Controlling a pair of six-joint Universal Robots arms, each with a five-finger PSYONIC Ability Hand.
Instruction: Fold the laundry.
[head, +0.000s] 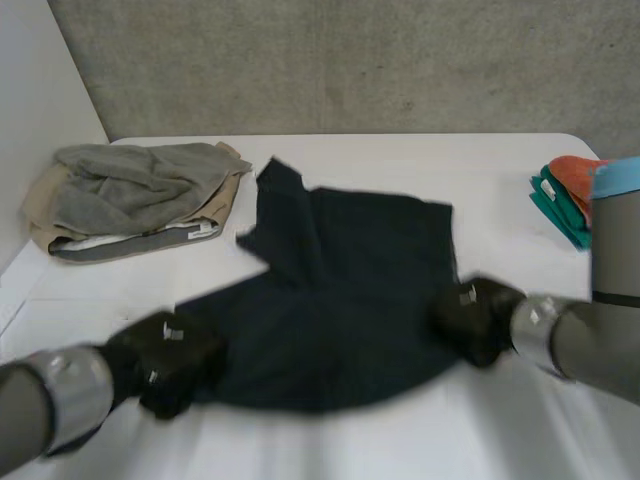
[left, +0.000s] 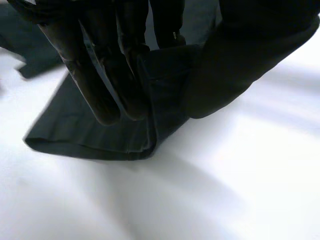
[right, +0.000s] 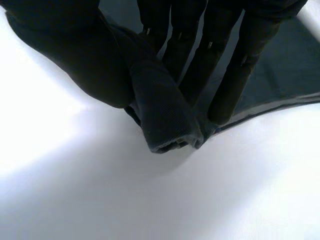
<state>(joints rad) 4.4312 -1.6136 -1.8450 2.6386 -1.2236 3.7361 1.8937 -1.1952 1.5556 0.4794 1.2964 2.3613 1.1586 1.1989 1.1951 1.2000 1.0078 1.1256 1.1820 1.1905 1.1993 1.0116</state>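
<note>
A dark navy garment (head: 340, 300) lies spread across the middle of the white table (head: 400, 440). My left hand (head: 165, 360) is at its near left corner; in the left wrist view the fingers (left: 100, 75) and thumb (left: 235, 65) pinch the folded hem of the garment (left: 100, 140). My right hand (head: 478, 318) is at the near right corner; in the right wrist view its fingers (right: 225, 70) and thumb (right: 85, 60) pinch a bunched corner of the garment (right: 167, 120).
A heap of grey and beige clothes (head: 140, 200) lies at the far left of the table. Folded teal and orange cloths (head: 565, 195) sit at the far right edge. A grey wall stands behind the table.
</note>
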